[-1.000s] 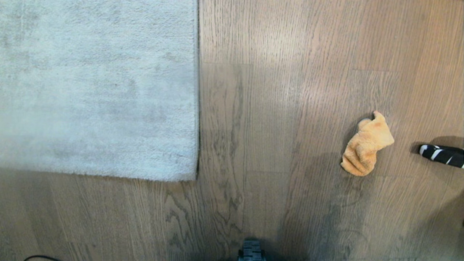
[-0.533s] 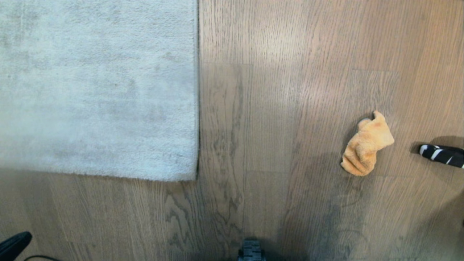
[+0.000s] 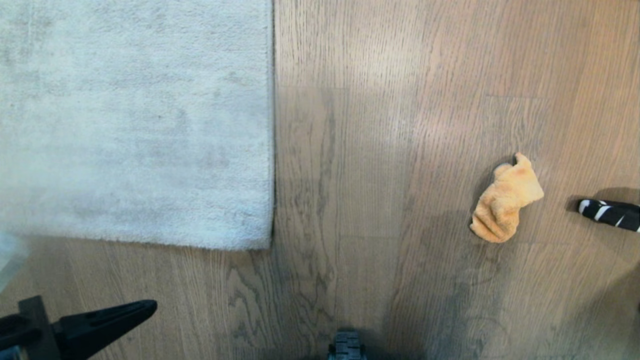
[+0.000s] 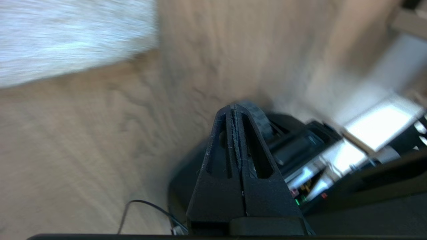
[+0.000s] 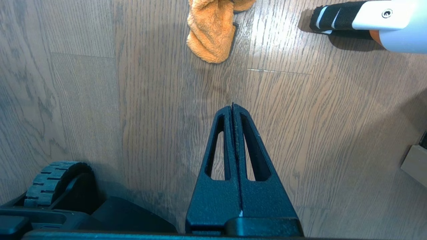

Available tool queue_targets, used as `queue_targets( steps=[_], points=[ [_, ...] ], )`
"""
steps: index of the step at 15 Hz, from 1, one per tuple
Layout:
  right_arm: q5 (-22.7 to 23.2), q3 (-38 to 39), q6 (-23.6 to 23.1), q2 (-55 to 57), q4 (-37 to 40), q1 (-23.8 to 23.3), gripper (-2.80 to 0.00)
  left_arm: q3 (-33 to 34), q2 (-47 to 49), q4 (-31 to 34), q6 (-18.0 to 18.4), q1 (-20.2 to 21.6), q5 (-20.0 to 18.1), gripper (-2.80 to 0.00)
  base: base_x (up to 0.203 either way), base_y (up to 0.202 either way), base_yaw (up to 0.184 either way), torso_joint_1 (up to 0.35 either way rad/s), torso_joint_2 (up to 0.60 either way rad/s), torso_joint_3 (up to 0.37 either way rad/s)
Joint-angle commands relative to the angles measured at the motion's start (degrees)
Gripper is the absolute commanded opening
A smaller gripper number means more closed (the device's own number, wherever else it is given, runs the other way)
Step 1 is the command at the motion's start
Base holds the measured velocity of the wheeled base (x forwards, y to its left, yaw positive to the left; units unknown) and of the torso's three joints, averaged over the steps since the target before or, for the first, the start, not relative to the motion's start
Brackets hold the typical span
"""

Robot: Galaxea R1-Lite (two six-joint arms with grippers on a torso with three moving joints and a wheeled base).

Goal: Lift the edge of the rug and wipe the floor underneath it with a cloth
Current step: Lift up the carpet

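Now: left gripper seen at near left, fingers pressed together, nothing held. Fingers to be parted, then slid under rug edge. Cloth lies far right on floor. Right gripper parked, fingers together.

- We saw the rug lying flat across the upper left, its straight rug edge running down beside the bare floor.
- We found the cloth crumpled on the planks at the right, well apart from the rug.
- Just beside the cloth, at the right border, we noted a black-and-white striped object.
- Our left gripper reached in from the lower left corner, fingers pressed together, over bare floor below the rug's near border.
- We glimpsed a dark ridged wheel at the bottom centre.
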Motion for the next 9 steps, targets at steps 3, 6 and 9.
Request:
queue_targets(
  steps=[3, 6, 9],
  points=[
    [0.0, 0.0, 0.0, 0.1, -0.1, 0.0, -2.8, 0.0, 18.2, -8.1, -0.4, -8.6, 2.0, -2.8, 0.0, 0.0, 0.0, 0.0, 0.0, 0.0],
    [0.0, 0.0, 0.0, 0.1, -0.1, 0.0, -2.8, -0.6, 30.7, -19.5, -1.9, -15.1, 8.0, -2.8, 0.0, 0.0, 0.0, 0.0, 0.0, 0.0],
    [0.0, 0.0, 0.0, 0.0, -0.1, 0.0, -2.8, -3.3, 40.6, -28.0, -5.8, -20.9, 14.8, -2.8, 0.0, 0.0, 0.0, 0.0, 0.0, 0.0]
  ],
)
